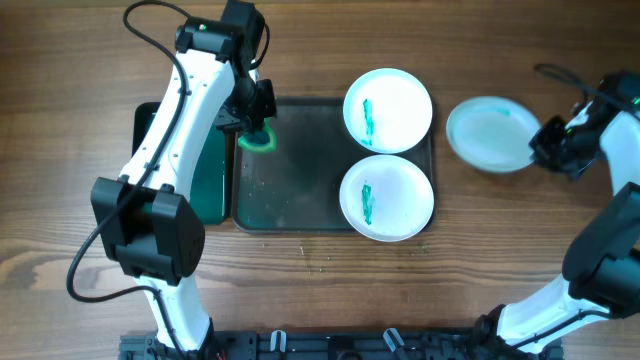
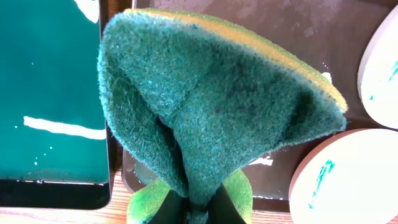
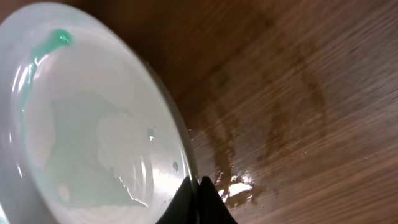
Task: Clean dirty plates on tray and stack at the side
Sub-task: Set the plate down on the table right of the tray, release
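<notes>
A dark tray [image 1: 300, 200] holds two white plates with green smears: a far one [image 1: 388, 110] and a near one [image 1: 387, 198]. My left gripper [image 1: 255, 125] is shut on a green and yellow sponge [image 2: 217, 106], held over the tray's far left corner. The near plate [image 2: 348, 186] and the far plate [image 2: 380, 68] also show in the left wrist view. My right gripper [image 1: 545, 145] is shut on the rim of a third white plate [image 1: 490, 133], wet with a pale green film, held right of the tray. In the right wrist view this plate [image 3: 93, 124] fills the left side, with the fingers [image 3: 200, 186] pinching its edge.
A dark basin of green water [image 1: 208, 170] stands against the tray's left side and also shows in the left wrist view [image 2: 50, 93]. Wet patches lie on the wooden table [image 3: 298, 112] under the held plate.
</notes>
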`<act>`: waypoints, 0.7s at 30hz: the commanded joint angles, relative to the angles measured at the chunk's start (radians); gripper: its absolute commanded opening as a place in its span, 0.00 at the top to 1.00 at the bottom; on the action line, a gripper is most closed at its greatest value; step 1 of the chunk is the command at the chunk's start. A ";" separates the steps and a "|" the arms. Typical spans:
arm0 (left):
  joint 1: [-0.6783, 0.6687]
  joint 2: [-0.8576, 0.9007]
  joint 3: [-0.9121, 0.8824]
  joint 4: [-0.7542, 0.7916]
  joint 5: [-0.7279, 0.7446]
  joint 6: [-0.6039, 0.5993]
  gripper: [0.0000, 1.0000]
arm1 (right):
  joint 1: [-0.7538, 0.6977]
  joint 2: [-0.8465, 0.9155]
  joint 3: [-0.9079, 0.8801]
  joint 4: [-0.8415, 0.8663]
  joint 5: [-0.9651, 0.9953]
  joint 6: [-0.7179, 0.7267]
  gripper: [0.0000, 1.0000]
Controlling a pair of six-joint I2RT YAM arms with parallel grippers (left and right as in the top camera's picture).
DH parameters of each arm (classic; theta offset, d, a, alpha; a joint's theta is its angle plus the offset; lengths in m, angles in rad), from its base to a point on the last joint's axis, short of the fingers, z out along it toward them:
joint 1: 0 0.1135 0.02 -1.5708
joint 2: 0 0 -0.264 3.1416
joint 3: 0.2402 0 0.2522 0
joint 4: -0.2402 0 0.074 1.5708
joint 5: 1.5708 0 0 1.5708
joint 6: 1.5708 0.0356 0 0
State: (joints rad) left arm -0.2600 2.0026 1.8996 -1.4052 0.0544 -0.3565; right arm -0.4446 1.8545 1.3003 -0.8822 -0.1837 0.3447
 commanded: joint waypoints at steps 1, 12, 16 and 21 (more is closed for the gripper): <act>0.003 -0.027 0.018 0.003 0.009 0.001 0.96 | 0.013 -0.023 -0.106 0.056 0.032 0.023 0.96; 0.003 -0.027 0.018 0.002 0.009 0.001 0.96 | 0.014 -0.066 -0.151 0.003 -0.008 -0.080 0.66; 0.003 -0.027 0.018 0.002 0.009 0.001 0.96 | 0.022 -0.181 -0.121 -0.078 -0.125 -0.170 0.44; 0.003 -0.027 0.018 0.003 0.009 0.001 0.96 | 0.104 -0.309 -0.121 -0.145 -0.313 -0.297 0.42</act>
State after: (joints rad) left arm -0.2600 2.0026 1.8996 -1.4052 0.0544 -0.3565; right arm -0.4095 1.6241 1.1545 -0.9997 -0.3267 0.1711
